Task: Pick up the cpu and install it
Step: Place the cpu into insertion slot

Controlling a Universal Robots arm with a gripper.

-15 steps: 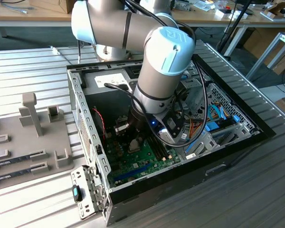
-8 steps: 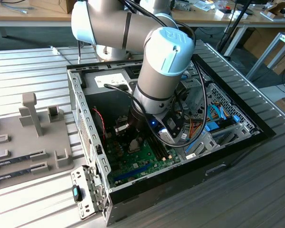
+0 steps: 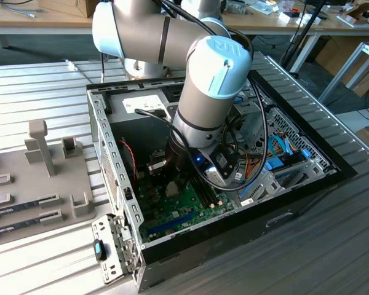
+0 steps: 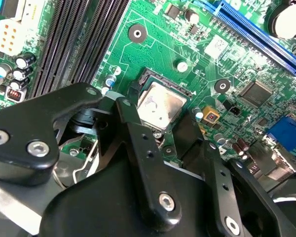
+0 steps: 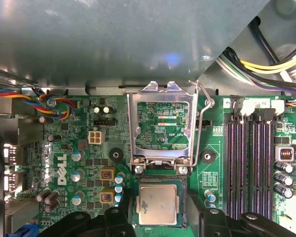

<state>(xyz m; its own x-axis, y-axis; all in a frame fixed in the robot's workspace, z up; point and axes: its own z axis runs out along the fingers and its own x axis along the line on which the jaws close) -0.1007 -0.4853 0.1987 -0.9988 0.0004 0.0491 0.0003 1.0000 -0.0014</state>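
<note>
Cpu: sitting flat in its socket on the motherboard, metal frame standing flipped open for access; gripper straddling it, fingers spread, not pinching.

The arm is built of thick silver-grey tubular links with rounded joint housings, each closed by a pale blue cap bearing a moulded logo. Black cables loop beside the wrist, where a small blue light glows on a dark module. In the second wrist view the end effector is matte black, made of flat, rounded bars pinned with silver screw heads.
</note>
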